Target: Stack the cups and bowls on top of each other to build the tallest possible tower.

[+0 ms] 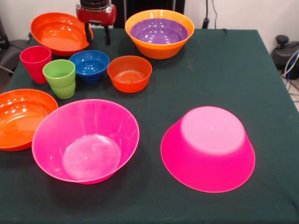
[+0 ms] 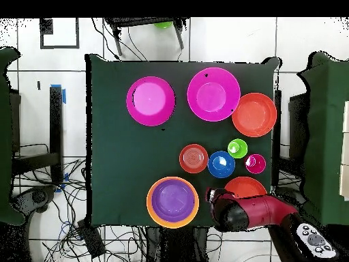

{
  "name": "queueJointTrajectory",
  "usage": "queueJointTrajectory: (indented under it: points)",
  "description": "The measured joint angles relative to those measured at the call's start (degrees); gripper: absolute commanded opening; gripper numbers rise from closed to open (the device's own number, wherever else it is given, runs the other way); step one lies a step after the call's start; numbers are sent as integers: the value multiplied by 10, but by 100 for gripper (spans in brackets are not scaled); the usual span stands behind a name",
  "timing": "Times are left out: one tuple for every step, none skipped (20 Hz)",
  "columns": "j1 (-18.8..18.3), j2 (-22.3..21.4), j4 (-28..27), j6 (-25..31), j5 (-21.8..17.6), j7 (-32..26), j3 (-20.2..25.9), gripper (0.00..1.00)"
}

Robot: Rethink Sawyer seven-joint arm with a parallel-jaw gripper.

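My gripper (image 1: 97, 36) is open and empty at the table's far side, between a shallow red-orange bowl (image 1: 60, 31) and the large orange bowl (image 1: 159, 49), which holds the purple bowl (image 1: 159, 31). The red cup (image 1: 35, 63) and lime green cup (image 1: 60, 78) stand upright next to the small blue bowl (image 1: 89, 65) and the small red-orange bowl (image 1: 129, 73). An upright hot pink bowl (image 1: 85, 140) and an upturned hot pink bowl (image 1: 209, 148) sit near the front; nothing is on the upturned one. Overhead, the gripper (image 2: 219, 202) is beside the orange bowl (image 2: 173, 201).
A second shallow red-orange bowl (image 1: 21, 116) sits at the left edge of the dark green table (image 1: 224, 79). In the overhead view the arm (image 2: 259, 211) covers part of the far shallow bowl (image 2: 244, 184). Chairs and cables surround the table.
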Motion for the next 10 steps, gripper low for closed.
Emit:
queueJointTrajectory:
  points:
    - [0, 5, -2, 0, -5, 0, 0, 100]
    - [0, 6, -3, 0, -7, 0, 0, 100]
    - [0, 8, -4, 0, -10, 0, 0, 100]
    - [1, 12, -7, 0, -15, 0, 1, 100]
    - [1, 14, -8, 0, -18, 0, 1, 100]
    - [1, 14, -8, 0, -18, 0, 1, 100]
    - [1, 15, -9, 0, -19, 0, 1, 100]
    - [1, 16, -9, 0, -19, 0, 1, 100]
    - [1, 15, -9, 0, -19, 0, 1, 100]
    - [1, 15, -9, 0, -19, 0, 1, 100]
